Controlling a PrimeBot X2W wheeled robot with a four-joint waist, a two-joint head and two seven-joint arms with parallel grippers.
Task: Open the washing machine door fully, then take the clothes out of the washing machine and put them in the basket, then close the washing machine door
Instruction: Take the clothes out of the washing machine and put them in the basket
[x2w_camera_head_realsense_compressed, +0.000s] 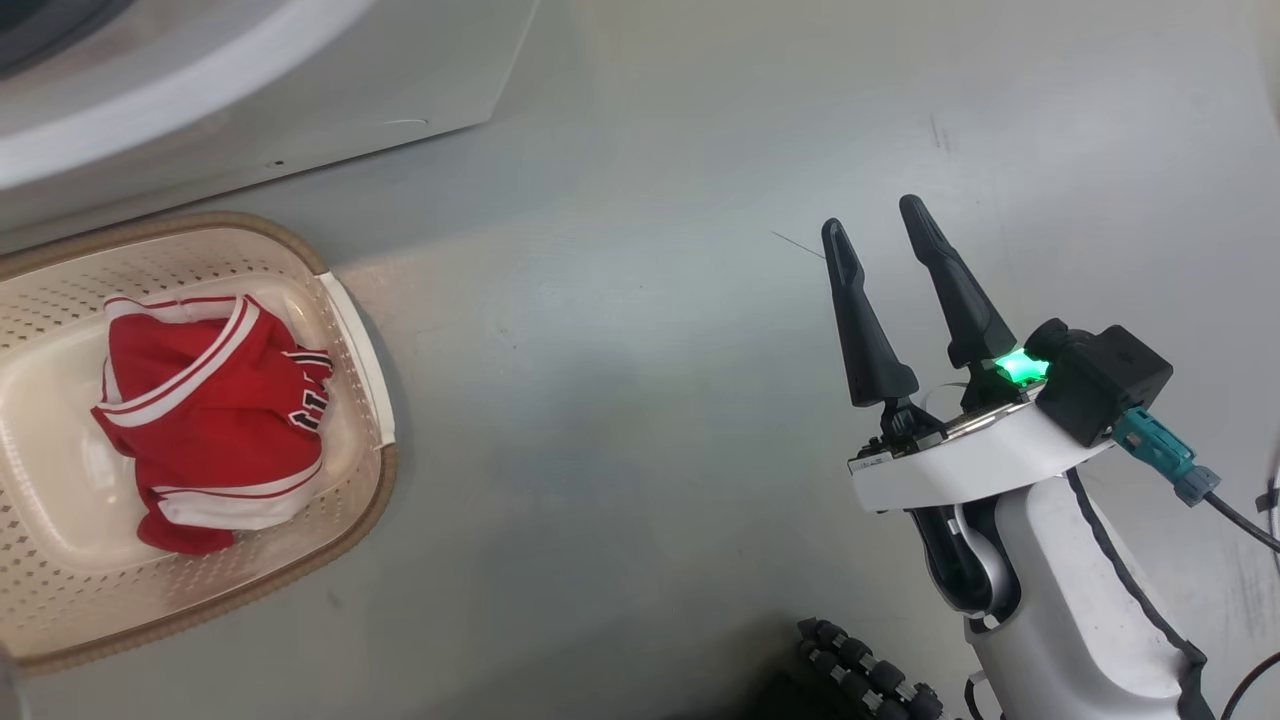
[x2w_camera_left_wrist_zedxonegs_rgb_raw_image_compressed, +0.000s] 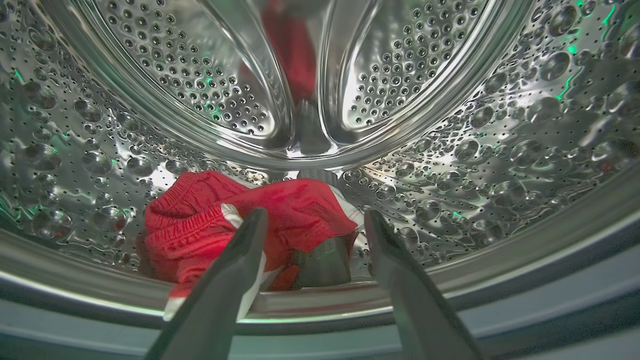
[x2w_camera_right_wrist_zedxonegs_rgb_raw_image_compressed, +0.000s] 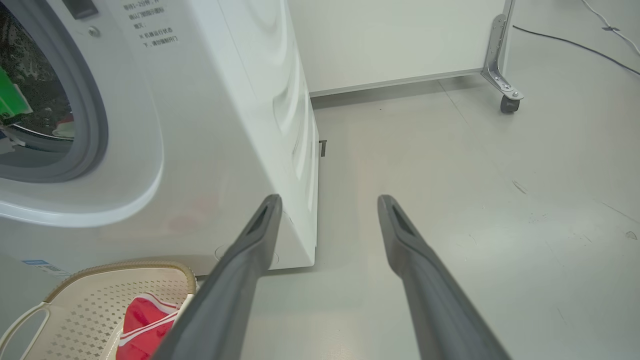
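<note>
The bright red, white-trimmed jersey piece (x2w_camera_left_wrist_zedxonegs_rgb_raw_image_compressed: 200, 225) at the front lip of the perforated steel drum (x2w_camera_left_wrist_zedxonegs_rgb_raw_image_compressed: 500, 125) is faced by the spread, empty left gripper (x2w_camera_left_wrist_zedxonegs_rgb_raw_image_compressed: 315, 215), whose fingers (x2w_camera_left_wrist_zedxonegs_rgb_raw_image_compressed: 235, 270) are best sunk into the bunched fabric before being pressed together. Another red jersey (x2w_camera_head_realsense_compressed: 200, 400) is already laid in the cream perforated plastic basket (x2w_camera_head_realsense_compressed: 384, 470), the right gripper (x2w_camera_head_realsense_compressed: 871, 213) being held spread over the grey floor (x2w_camera_head_realsense_compressed: 640, 450). Grey print (x2w_camera_right_wrist_zedxonegs_rgb_raw_image_compressed: 150, 22) on the white washing machine (x2w_camera_right_wrist_zedxonegs_rgb_raw_image_compressed: 210, 125) and its blue label (x2w_camera_right_wrist_zedxonegs_rgb_raw_image_compressed: 36, 262) cannot be read.

the washing machine (x2w_camera_right_wrist_zedxonegs_rgb_raw_image_compressed: 210, 125) has a smooth glossy white shell and, inside it, a shiny, dimpled, perforated steel drum (x2w_camera_left_wrist_zedxonegs_rgb_raw_image_compressed: 500, 125). the clothes (x2w_camera_left_wrist_zedxonegs_rgb_raw_image_compressed: 200, 225) inside it are red cloth. beside it, the basket (x2w_camera_head_realsense_compressed: 60, 280) is matt cream perforated plastic.
</note>
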